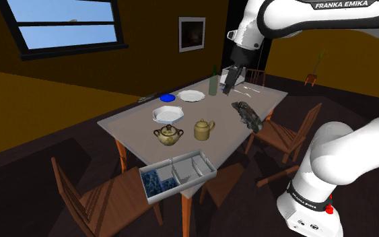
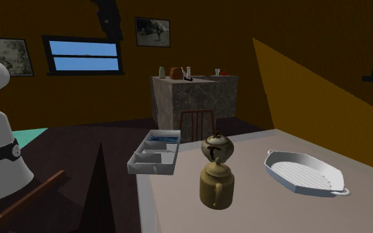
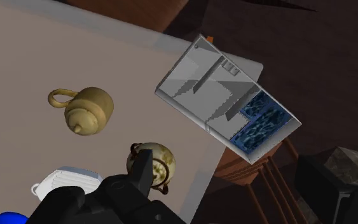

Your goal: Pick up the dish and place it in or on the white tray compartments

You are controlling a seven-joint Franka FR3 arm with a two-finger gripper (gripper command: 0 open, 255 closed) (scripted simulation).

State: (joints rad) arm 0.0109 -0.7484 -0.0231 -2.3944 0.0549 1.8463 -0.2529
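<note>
Closest to me in the shoulder view is the white arm (image 1: 329, 155), big at the lower right. It goes up and runs across the top of that view. At its end the black gripper (image 1: 228, 86) hangs high in the air, much nearer the shoulder camera than the green bottle it seems close to. I cannot tell if the gripper is open or shut. It does not have the dish.

The dish (image 1: 167, 114) is white and long, with ridges inside and a small handle at each end. It lies flat on the surface, apart from the gripper. Just beside it stands a round brass-coloured pot (image 1: 169, 134) with a lid. Near the pot stands a yellow-brown jug (image 1: 203, 128) with a handle. Past the dish, toward the window, lie a blue plate (image 1: 167, 98) and a white plate (image 1: 192, 95).

The tray (image 1: 189, 182) is pale grey with walls that split it into compartments. It sits at the corner of the surface nearest the shoulder camera, and part of it seems to poke out past the edge. One end compartment holds something blue and speckled. The tray is well apart from the dish, and the pot and the jug stand between them.

In the wrist view the dish peeks out next to the gripper's black body, with the pot right by it and the tray farther off.

I also see a dark lumpy thing (image 1: 247, 114) on the surface below the gripper in the shoulder view, and wooden chairs (image 1: 87, 195) around it
</note>
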